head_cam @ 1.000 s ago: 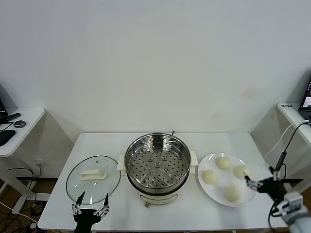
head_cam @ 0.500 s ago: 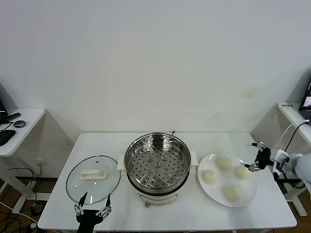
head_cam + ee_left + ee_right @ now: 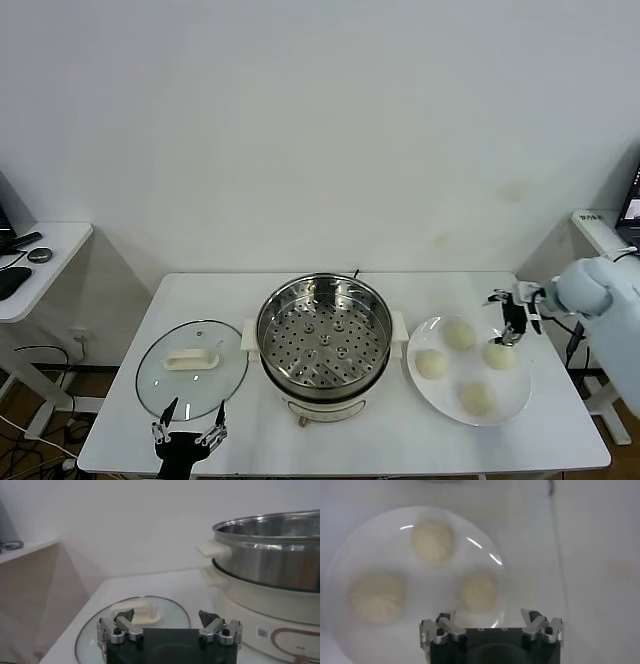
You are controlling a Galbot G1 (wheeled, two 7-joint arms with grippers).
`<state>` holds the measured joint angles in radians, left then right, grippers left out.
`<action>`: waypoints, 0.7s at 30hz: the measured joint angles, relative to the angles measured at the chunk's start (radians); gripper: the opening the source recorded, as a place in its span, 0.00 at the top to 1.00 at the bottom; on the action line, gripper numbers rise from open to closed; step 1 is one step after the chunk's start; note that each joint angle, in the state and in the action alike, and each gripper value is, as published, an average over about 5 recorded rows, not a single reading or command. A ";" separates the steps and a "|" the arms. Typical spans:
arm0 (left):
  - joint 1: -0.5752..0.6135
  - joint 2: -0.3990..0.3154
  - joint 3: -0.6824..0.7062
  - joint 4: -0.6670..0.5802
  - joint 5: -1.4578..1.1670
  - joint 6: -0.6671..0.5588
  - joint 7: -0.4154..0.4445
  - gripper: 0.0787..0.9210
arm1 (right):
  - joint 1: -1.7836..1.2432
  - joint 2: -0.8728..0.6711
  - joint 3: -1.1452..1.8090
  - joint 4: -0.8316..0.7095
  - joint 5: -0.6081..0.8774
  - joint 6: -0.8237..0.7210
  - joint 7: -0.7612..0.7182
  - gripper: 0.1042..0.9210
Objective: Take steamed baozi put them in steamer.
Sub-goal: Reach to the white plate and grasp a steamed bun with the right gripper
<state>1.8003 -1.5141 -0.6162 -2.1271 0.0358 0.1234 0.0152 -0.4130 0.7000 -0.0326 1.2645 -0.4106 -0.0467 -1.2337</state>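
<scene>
The steamer (image 3: 324, 340) stands open in the middle of the table, its tray empty. The four baozi (image 3: 460, 336) lie on the white plate (image 3: 516, 403) to its right. My right gripper (image 3: 511, 318) hovers open above the far right bun; if I close off-centre, the soft dough can squash or roll away. My left gripper (image 3: 186, 434) waits open near the glass lid (image 3: 192, 362).

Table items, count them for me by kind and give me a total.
Buns: 4, all on the plate
Plate: 1
Steamer: 1
Glass lid: 1
Total: 7
</scene>
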 measured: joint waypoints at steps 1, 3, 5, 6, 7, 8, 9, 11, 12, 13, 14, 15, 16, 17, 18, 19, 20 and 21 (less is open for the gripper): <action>-0.001 0.000 -0.001 0.000 -0.001 0.000 0.001 0.12 | 0.015 0.012 -0.017 -0.018 -0.011 0.010 -0.008 0.12; -0.003 0.000 -0.004 0.002 -0.003 0.001 0.001 0.12 | 0.039 0.033 -0.047 -0.050 -0.032 0.027 -0.020 0.12; -0.007 0.000 -0.005 0.005 -0.005 0.002 0.002 0.12 | 0.059 0.054 -0.070 -0.079 -0.049 0.043 -0.027 0.12; -0.009 0.000 -0.006 0.007 -0.005 0.003 0.002 0.12 | 0.068 0.064 -0.079 -0.093 -0.058 0.050 -0.029 0.12; -0.011 -0.001 -0.006 0.009 -0.006 0.003 0.002 0.12 | 0.076 0.073 -0.088 -0.106 -0.067 0.056 -0.030 0.12; -0.013 -0.002 -0.006 0.011 -0.006 0.004 0.002 0.12 | 0.084 0.083 -0.096 -0.119 -0.075 0.063 -0.030 0.12; -0.015 -0.003 -0.005 0.012 -0.006 0.004 0.003 0.12 | 0.091 0.091 -0.103 -0.131 -0.082 0.068 -0.030 0.12; -0.017 -0.005 -0.005 0.014 -0.007 0.005 0.004 0.12 | 0.104 0.108 -0.115 -0.153 -0.097 0.078 -0.027 0.12; -0.019 -0.005 -0.004 0.014 -0.007 0.005 0.004 0.12 | 0.110 0.115 -0.119 -0.164 -0.104 0.082 -0.025 0.12; -0.020 -0.006 -0.004 0.015 -0.007 0.006 0.004 0.12 | 0.115 0.123 -0.123 -0.175 -0.111 0.086 -0.022 0.12; -0.020 -0.006 -0.005 0.017 -0.007 0.006 0.004 0.12 | 0.120 0.130 -0.126 -0.186 -0.117 0.089 -0.019 0.12; -0.020 -0.006 -0.005 0.018 -0.007 0.006 0.005 0.12 | 0.124 0.138 -0.130 -0.196 -0.124 0.092 -0.017 0.12; -0.020 -0.006 -0.006 0.019 -0.007 0.006 0.005 0.12 | 0.128 0.144 -0.133 -0.206 -0.130 0.095 -0.015 0.12; -0.019 -0.005 -0.006 0.020 -0.007 0.006 0.005 0.12 | 0.130 0.151 -0.136 -0.216 -0.136 0.098 -0.013 0.12; -0.019 -0.004 -0.007 0.021 -0.007 0.006 0.005 0.12 | 0.132 0.157 -0.138 -0.225 -0.141 0.100 -0.011 0.12; -0.018 -0.003 -0.008 0.021 -0.007 0.006 0.005 0.12 | 0.134 0.163 -0.139 -0.234 -0.147 0.103 -0.010 0.12; -0.018 -0.002 -0.008 0.022 -0.007 0.006 0.005 0.12 | 0.135 0.169 -0.140 -0.242 -0.152 0.106 -0.009 0.12; -0.018 0.000 -0.009 0.023 -0.007 0.006 0.005 0.12 | 0.136 0.174 -0.140 -0.250 -0.156 0.108 -0.009 0.12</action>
<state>1.7824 -1.5143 -0.6253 -2.1043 0.0286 0.1298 0.0204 -0.2769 0.8738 -0.1728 1.0147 -0.5670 0.0614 -1.2422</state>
